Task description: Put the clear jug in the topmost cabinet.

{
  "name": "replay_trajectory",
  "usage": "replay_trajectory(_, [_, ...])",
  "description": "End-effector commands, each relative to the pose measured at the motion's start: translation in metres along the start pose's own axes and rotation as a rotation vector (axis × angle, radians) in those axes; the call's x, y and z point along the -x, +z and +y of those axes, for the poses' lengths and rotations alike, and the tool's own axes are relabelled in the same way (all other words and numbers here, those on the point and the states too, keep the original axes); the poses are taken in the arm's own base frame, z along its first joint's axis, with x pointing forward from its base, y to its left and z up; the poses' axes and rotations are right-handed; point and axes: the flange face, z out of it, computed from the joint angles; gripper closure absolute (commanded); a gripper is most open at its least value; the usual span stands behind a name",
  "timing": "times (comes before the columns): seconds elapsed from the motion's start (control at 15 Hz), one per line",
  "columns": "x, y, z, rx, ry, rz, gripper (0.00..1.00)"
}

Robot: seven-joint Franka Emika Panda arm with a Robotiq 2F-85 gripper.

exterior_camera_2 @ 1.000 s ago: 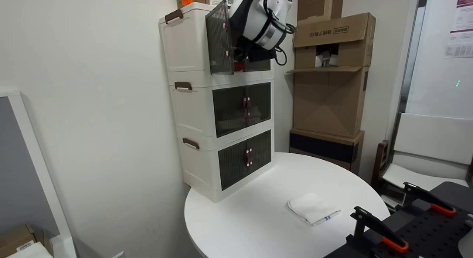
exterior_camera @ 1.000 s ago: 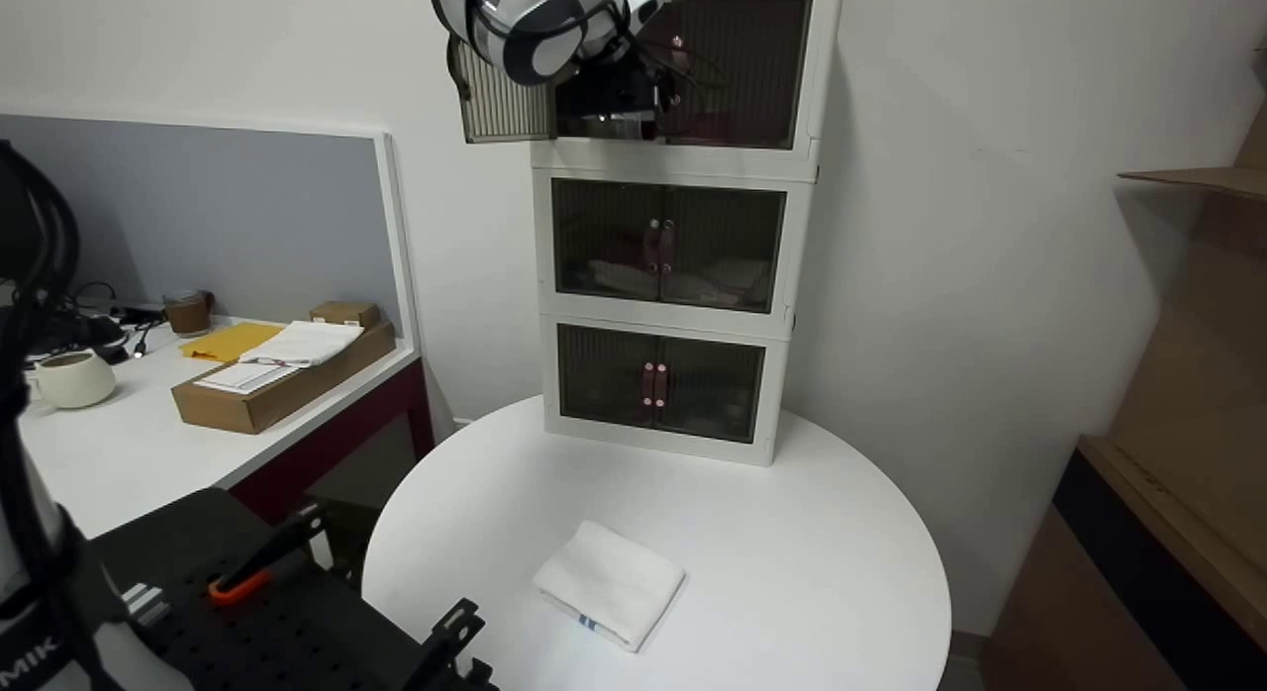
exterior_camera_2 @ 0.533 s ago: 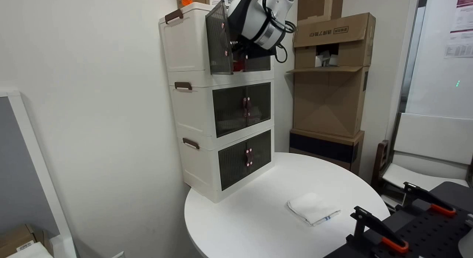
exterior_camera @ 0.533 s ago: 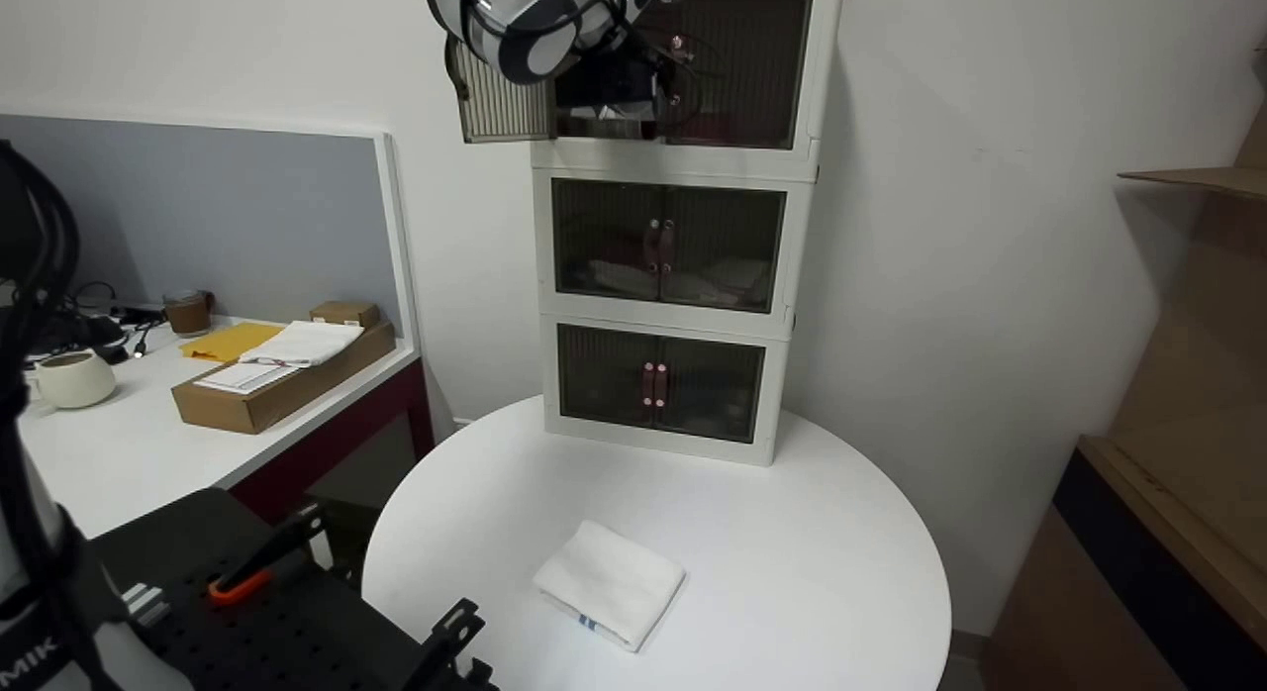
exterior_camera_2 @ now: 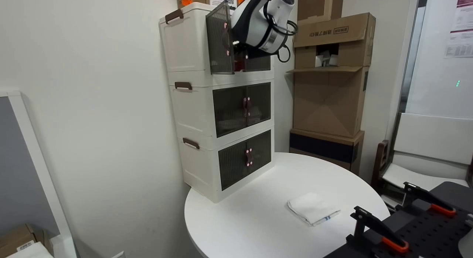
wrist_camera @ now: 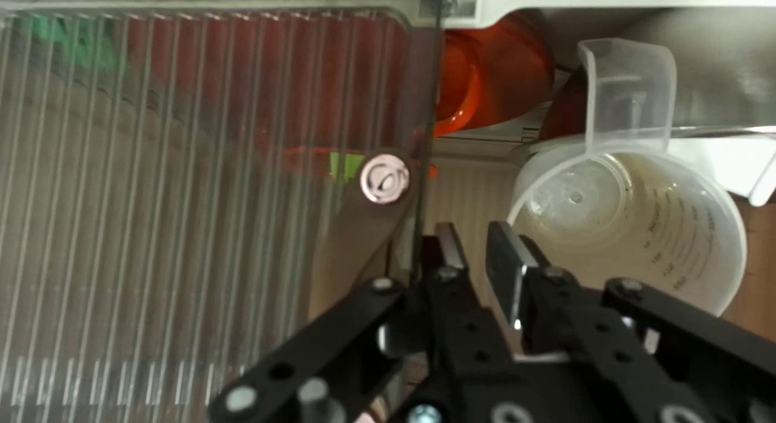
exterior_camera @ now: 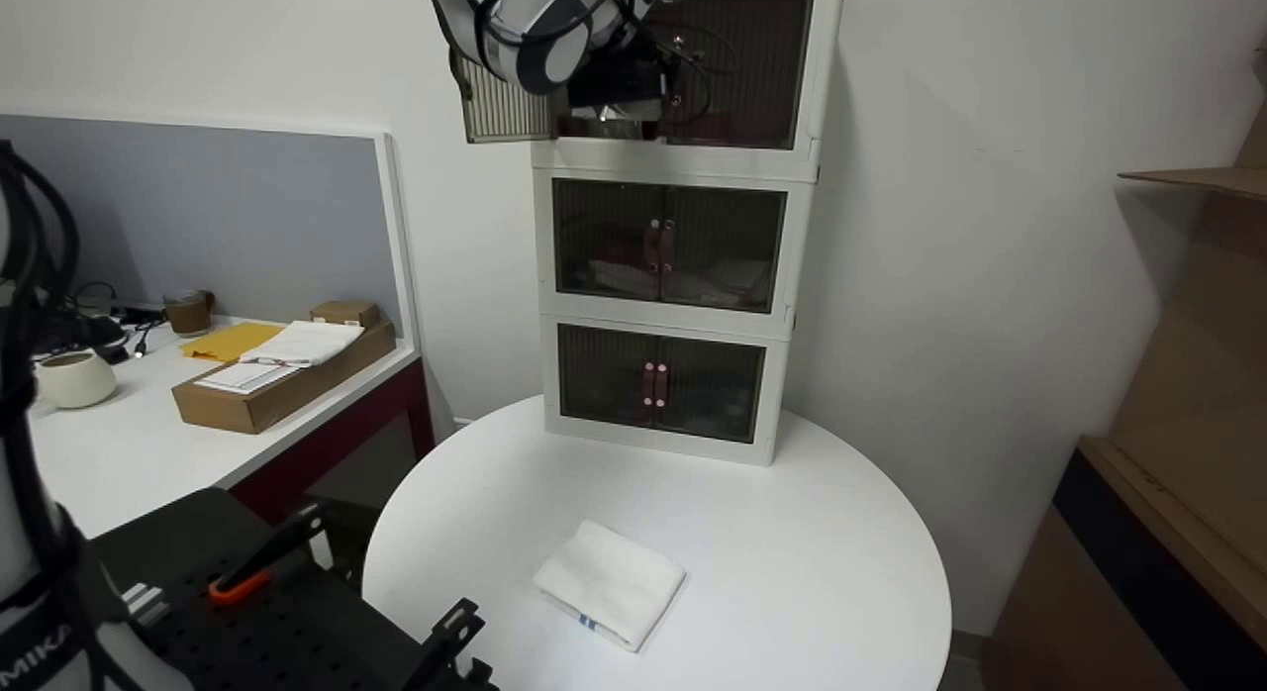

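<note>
In the wrist view the clear jug (wrist_camera: 636, 235), with measuring marks and a handle on its rim, lies on its side inside the topmost cabinet (exterior_camera: 683, 158), mouth facing the camera. My gripper (wrist_camera: 473, 232) is at the cabinet's doorway, between the jug and the swung-out ribbed door (wrist_camera: 200, 241). Its fingers stand a narrow way apart, nothing between them; it is nearly closed. The right finger (wrist_camera: 509, 259) overlaps the jug's rim in the picture; whether it touches cannot be told. The left finger is close to the door's edge. In both exterior views the fingers are hidden.
An orange-red vessel (wrist_camera: 491, 71) and a shiny metal one (wrist_camera: 721, 65) sit behind the jug. The topmost cabinet's right-hand door (exterior_camera: 752, 67) is closed. A folded white cloth (exterior_camera: 609, 584) lies on the round table (exterior_camera: 812, 572). Cardboard boxes (exterior_camera_2: 329, 99) are stacked beside the cabinets.
The arm has shifted slightly to the right in both exterior views. In an exterior view, a pale patch beneath the gripper shows more clearly. The cabinet door looks unmoved.
</note>
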Motion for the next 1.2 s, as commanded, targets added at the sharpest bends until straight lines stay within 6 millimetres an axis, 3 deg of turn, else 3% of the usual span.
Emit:
replay_trajectory(0.0, [0.003, 0.013, 0.017, 0.058, -0.006, 0.005, 0.57])
replay_trajectory(0.13, [0.002, 0.007, 0.008, 0.011, -0.034, -0.030, 0.52])
replay_trajectory(0.6, [0.006, -0.044, 0.004, -0.043, -0.140, -0.002, 0.02])
replay_trajectory(0.73, [0.012, -0.065, 0.011, -0.039, -0.151, 0.011, 0.00])
replay_trajectory(0.87, [0.020, -0.086, 0.029, -0.015, -0.164, 0.010, 0.00])
replay_trajectory(1.07, [0.036, -0.112, 0.064, 0.008, -0.226, -0.088, 0.00])
replay_trajectory(1.13, [0.043, -0.117, 0.067, -0.004, -0.262, -0.151, 0.00])
